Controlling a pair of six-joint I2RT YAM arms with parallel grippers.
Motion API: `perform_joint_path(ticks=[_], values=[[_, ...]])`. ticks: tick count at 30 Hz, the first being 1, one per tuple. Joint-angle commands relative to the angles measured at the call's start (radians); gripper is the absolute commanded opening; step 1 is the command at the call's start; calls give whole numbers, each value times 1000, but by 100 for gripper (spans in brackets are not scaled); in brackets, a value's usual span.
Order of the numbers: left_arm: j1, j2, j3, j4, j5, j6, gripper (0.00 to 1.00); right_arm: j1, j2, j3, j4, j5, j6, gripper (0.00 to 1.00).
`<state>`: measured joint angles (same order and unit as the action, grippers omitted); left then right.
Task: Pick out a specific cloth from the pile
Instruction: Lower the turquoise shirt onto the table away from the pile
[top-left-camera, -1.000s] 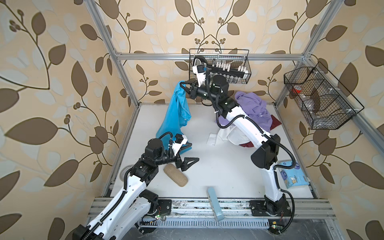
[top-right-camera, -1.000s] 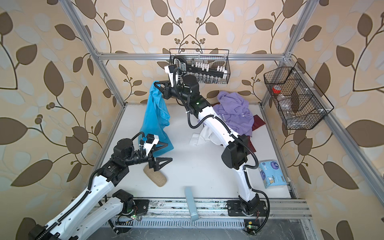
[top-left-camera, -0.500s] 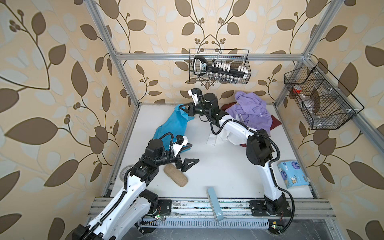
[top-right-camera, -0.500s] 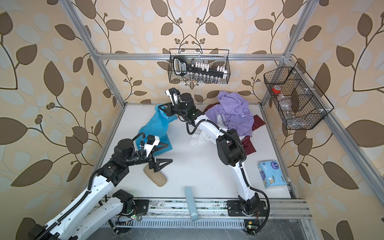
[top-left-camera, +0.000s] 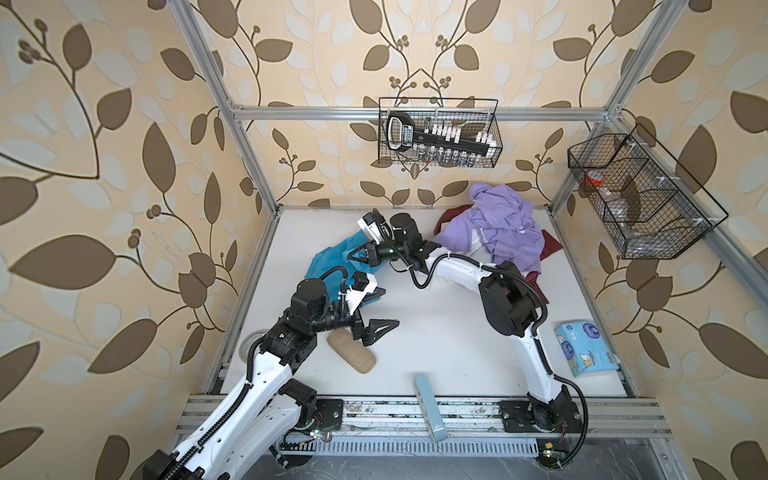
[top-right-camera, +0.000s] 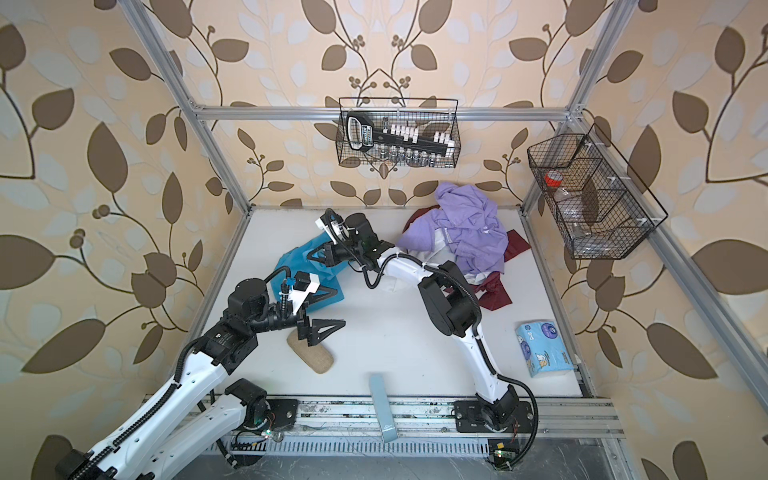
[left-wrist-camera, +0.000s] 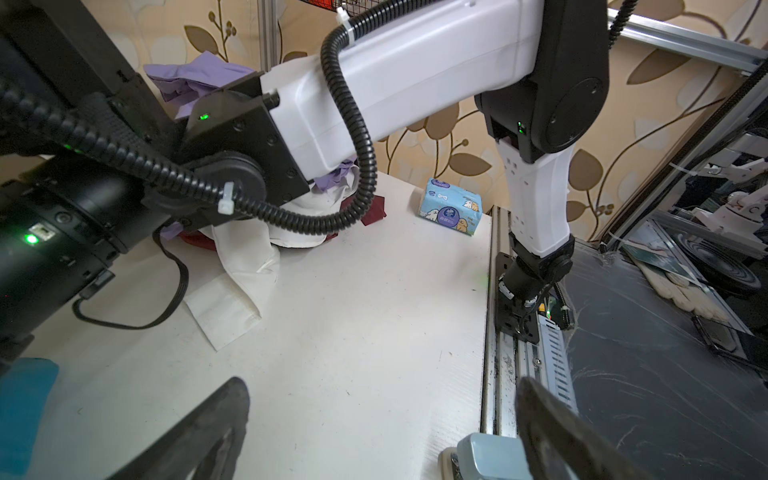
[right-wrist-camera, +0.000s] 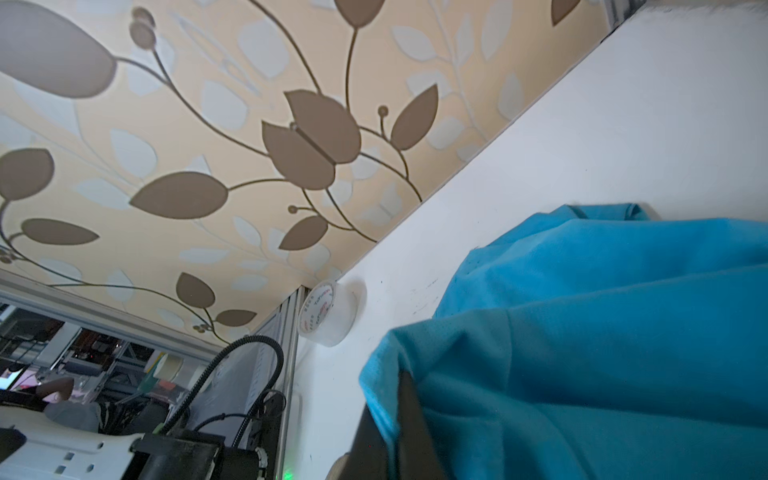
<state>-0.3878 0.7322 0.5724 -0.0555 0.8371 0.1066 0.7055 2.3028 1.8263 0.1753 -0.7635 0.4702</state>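
You have the right end effector (top-left-camera: 354, 257) clamped on the turquoise cloth (top-left-camera: 326, 264), which lies crumpled on the bench (top-left-camera: 436, 332), apart from the pile (top-left-camera: 498, 232). Separation looks done; only release remains. Left end effector (top-left-camera: 386, 309) gapes, empty.

Left arm (top-left-camera: 266, 374), right arm (top-left-camera: 536, 357): white shells, blk joints, ribbed blk cables (left-wrist-camera: 357, 124), blk triangular left claw (left-wrist-camera: 382, 386).

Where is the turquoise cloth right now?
In both top views the cloth lies left of the pile on the table, pinched by the right end effector.
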Motion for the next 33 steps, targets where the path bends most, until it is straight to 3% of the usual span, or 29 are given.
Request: perform_joint_path(ticks=[1, 5, 8, 9, 12, 13, 17, 33], values=[[-13, -19, 7, 1, 25, 27, 99, 34, 39, -11, -60, -30, -59, 0], [-17, -24, 5, 0, 23, 28, 99, 47, 72, -15, -101, -22, -93, 0], [-20, -28, 4, -4, 20, 31, 99, 52, 103, 2, -193, 21, -150, 9], [-20, -30, 3, -4, 19, 33, 99, 54, 110, 4, -212, 33, -163, 13], [-23, -33, 3, -4, 17, 34, 99, 57, 127, -1, -243, 64, -183, 48], [-23, -33, 1, -6, 16, 36, 99, 56, 131, -1, -250, 74, -186, 55], [-25, -35, 4, -8, 13, 36, 99, 58, 152, 6, -264, 113, -185, 69], [-31, -44, 3, -7, 19, 36, 99, 72, 375, 273, -251, 187, -36, 67]])
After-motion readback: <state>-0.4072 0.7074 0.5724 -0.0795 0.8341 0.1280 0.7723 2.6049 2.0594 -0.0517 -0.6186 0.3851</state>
